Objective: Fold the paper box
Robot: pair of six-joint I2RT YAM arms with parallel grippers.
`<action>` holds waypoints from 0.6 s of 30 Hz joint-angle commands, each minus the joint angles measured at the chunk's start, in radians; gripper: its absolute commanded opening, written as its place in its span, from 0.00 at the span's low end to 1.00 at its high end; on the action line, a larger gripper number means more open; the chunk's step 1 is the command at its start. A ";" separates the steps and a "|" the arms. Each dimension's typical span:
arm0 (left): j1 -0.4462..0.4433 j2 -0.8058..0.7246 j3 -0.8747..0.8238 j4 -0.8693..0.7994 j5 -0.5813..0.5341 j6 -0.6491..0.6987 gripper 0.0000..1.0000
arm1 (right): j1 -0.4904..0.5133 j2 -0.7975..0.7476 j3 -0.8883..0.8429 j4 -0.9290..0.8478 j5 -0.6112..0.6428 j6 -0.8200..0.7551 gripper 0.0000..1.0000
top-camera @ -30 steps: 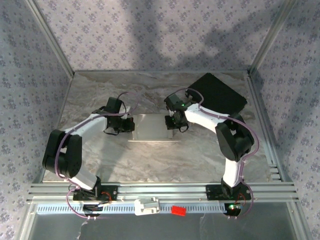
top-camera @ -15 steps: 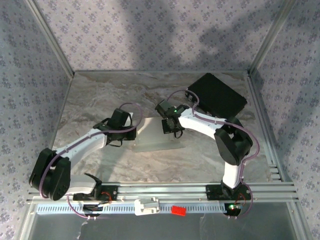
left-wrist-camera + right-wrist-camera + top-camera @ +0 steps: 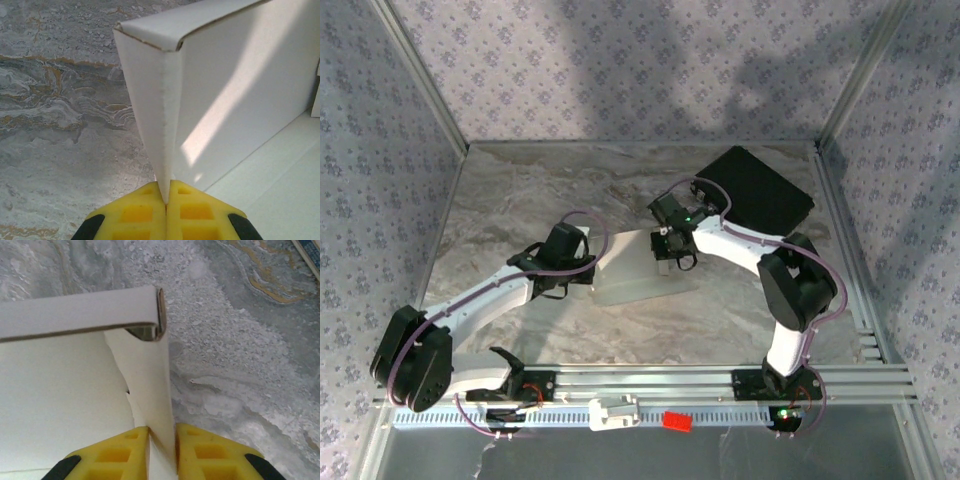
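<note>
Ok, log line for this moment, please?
phase: folding | left pincer: shut on paper box upright wall | right pincer: straddling flap, grip unclear | black case: back right, apart

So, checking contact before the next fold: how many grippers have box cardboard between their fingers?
2: the left gripper pinches the paper box at its left wall; the right gripper straddles the right wall, jaws slightly apart.

Black case point(image 3: 757, 188) on marble table point(image 3: 520, 190)

paper box point(image 3: 235, 85) of thin matt white cardboard, fuzzy at the crease; smooth marbled grey table point(image 3: 60, 100); left gripper point(image 3: 166, 194) fingertips point(image 3: 135, 214) in yellow plastic.
</note>
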 commanded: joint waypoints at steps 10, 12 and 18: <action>-0.016 -0.014 0.010 -0.002 0.043 0.038 0.00 | -0.071 0.008 -0.008 0.100 -0.188 -0.067 0.30; -0.015 -0.012 0.012 -0.005 0.045 0.040 0.00 | -0.083 0.012 -0.009 0.109 -0.219 -0.075 0.30; -0.015 0.010 0.015 -0.006 0.055 0.051 0.00 | -0.116 0.033 -0.001 0.132 -0.319 -0.103 0.32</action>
